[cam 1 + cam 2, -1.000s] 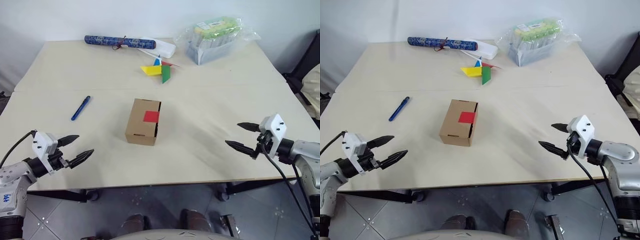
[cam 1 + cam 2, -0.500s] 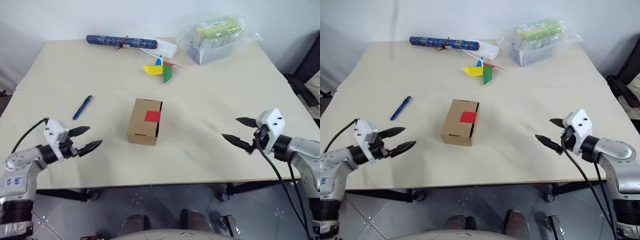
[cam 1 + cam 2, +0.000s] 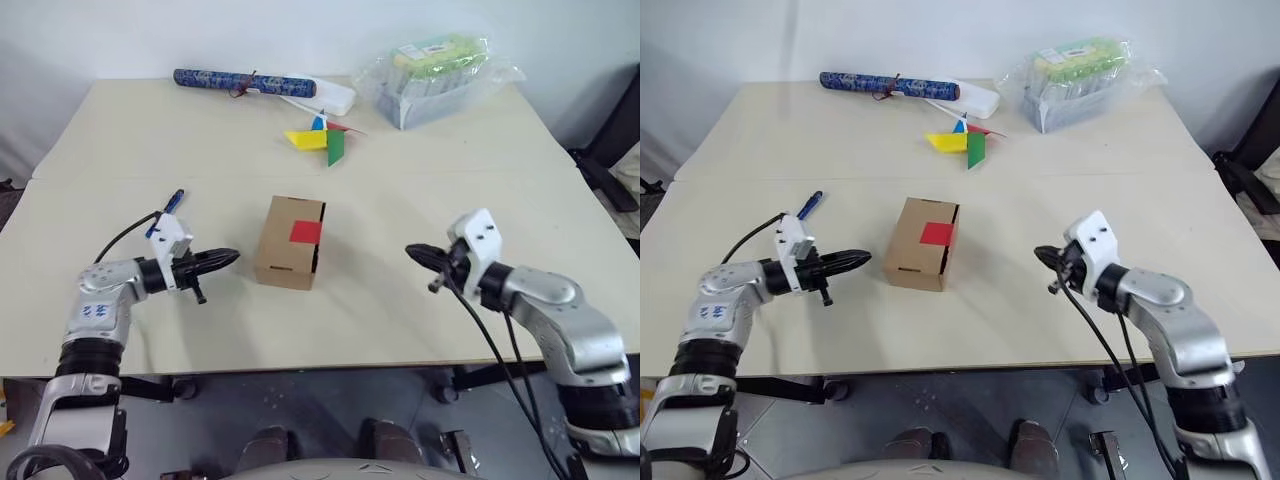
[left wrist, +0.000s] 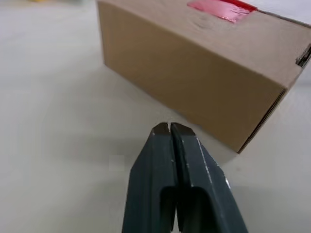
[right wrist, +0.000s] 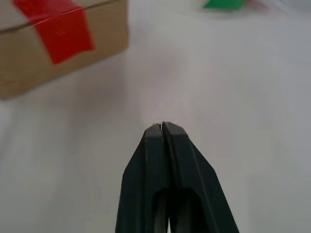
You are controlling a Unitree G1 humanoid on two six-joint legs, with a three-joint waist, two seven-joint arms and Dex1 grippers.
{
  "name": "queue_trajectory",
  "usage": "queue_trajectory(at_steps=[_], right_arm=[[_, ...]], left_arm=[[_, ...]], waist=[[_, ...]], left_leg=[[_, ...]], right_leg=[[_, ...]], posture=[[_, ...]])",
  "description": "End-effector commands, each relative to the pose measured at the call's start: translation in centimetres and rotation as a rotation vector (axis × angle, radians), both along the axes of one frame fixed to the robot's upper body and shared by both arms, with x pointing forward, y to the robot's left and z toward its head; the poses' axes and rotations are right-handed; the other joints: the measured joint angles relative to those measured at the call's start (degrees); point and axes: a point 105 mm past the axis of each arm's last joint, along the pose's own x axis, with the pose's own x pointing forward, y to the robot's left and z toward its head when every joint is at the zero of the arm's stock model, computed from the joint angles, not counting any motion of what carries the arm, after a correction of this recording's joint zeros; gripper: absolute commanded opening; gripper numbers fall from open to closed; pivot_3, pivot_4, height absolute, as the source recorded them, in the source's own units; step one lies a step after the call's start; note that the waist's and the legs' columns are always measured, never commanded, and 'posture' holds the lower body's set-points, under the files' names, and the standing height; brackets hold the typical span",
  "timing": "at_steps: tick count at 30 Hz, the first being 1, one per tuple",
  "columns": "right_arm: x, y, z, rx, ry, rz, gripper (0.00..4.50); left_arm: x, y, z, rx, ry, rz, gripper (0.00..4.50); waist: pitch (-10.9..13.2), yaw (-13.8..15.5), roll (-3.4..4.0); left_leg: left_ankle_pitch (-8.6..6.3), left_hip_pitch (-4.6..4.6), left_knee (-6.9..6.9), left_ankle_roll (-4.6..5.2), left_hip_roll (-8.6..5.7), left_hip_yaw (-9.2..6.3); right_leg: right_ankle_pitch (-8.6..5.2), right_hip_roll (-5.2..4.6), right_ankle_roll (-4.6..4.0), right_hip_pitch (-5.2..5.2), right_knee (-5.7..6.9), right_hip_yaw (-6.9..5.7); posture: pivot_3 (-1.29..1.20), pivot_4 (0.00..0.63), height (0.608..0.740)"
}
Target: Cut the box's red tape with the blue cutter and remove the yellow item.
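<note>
The brown cardboard box [image 3: 285, 250] stands mid-table with its flaps closed, and the red tape [image 3: 304, 231] sits on its top near the right edge. My left gripper [image 3: 228, 257] is shut and empty, its tip just left of the box [image 4: 194, 73] and pointing at its side. My right gripper [image 3: 412, 251] is also shut and empty, a short way to the right of the box. The blue cutter [image 3: 810, 203] lies on the table behind my left wrist, partly covered by it. The yellow item is partly in view at the lower left.
Along the far edge lie a dark-blue patterned roll [image 3: 240, 83], a white flat object [image 3: 335, 97] and a plastic-wrapped tray [image 3: 430, 75]. A multicoloured paper pinwheel [image 3: 318, 138] lies behind the box. A dark chair [image 3: 615, 140] stands past the table's right side.
Both grippers have gone from open to shut. Both arms have swung inward toward the box, the left from the front left corner, the right from the right edge.
</note>
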Motion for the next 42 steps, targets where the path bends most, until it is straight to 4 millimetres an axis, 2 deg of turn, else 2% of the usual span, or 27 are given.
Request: queue_trajectory(at_steps=[1, 6, 12, 20, 26, 31, 35, 38, 42], right_arm=[[2.5, 0.9, 0.0, -0.024, -0.021, -0.063, 0.0], [4.0, 4.5, -0.5, -0.034, 0.005, 0.038, 0.0], [5.2, 8.5, 0.4, -0.052, -0.041, 0.162, 0.0], [5.5, 11.8, 2.2, -0.057, -0.092, 0.336, 0.0], [6.1, 13.4, 2.8, -0.084, -0.156, 0.402, 0.0], [7.1, 13.0, 4.2, -0.088, -0.255, 0.341, 0.0], [7.2, 11.5, 5.5, -0.114, -0.32, 0.294, 0.0], [6.8, 9.2, 7.2, -0.13, -0.381, 0.227, 0.0], [5.1, 6.8, 8.7, -0.126, -0.402, 0.157, 0.0]], left_arm=[[0.4, -0.8, 0.0, 0.001, 0.048, -0.044, 0.04], [-0.3, -2.2, -0.5, 0.002, 0.113, -0.137, 0.04], [-1.4, -4.4, -0.3, -0.032, 0.142, -0.221, 0.04], [-4.1, -6.6, -1.1, -0.038, 0.227, -0.302, 0.04], [-4.0, -8.0, -1.3, -0.052, 0.241, -0.33, 0.04], [-3.2, -9.4, -1.3, -0.074, 0.212, -0.349, 0.04], [-3.1, -8.9, -1.1, -0.075, 0.206, -0.337, 0.04], [-3.5, -6.9, -0.5, -0.062, 0.215, -0.291, 0.04], [-4.0, -2.7, -0.4, -0.004, 0.251, -0.163, 0.04]], waist=[[0.0, -0.1, -0.01], [0.0, -0.5, -0.01], [0.0, -1.4, -0.01], [0.0, -1.7, 0.0], [0.0, -1.6, 0.0], [0.0, -1.5, 0.0], [0.0, -1.8, 0.0], [0.0, -1.8, 0.0], [0.0, -1.9, 0.0]], left_leg=[[0.0, -0.01, 0.02, 0.0, 0.01, 0.0], [-0.01, -0.17, 0.07, -0.01, 0.02, 0.0], [0.01, -0.88, 0.36, -0.02, -0.01, 0.01], [0.01, -0.87, 0.36, -0.03, 0.01, -0.1], [0.03, -0.83, 0.41, -0.06, 0.01, -0.13], [0.03, -0.84, 0.41, -0.06, -0.01, -0.11], [0.03, -0.85, 0.41, -0.07, 0.01, -0.14], [0.03, -0.86, 0.41, -0.07, 0.02, -0.17], [0.03, -0.86, 0.36, -0.07, 0.06, -0.25]], right_leg=[[0.0, 0.01, 0.0, 0.0, 0.01, 0.0], [0.0, 0.02, 0.0, -0.23, 0.18, 0.0], [0.0, 0.01, 0.0, -0.87, 0.58, -0.04], [0.0, 0.01, 0.0, -0.87, 0.65, -0.01], [0.0, 0.02, 0.0, -0.87, 0.71, 0.04], [0.0, 0.01, 0.0, -0.86, 0.73, 0.03], [0.0, 0.02, 0.0, -0.87, 0.73, 0.02], [0.0, 0.02, 0.0, -0.88, 0.74, 0.03], [0.0, 0.02, -0.01, -0.94, 0.73, 0.05]], posture=[[0.0, 0.15, 0.74], [0.0, 0.15, 0.74], [0.0, 0.15, 0.74], [0.0, 0.15, 0.74], [0.0, 0.15, 0.74], [0.0, 0.15, 0.74], [0.0, 0.15, 0.74], [0.0, 0.15, 0.74], [0.0, 0.15, 0.74]])
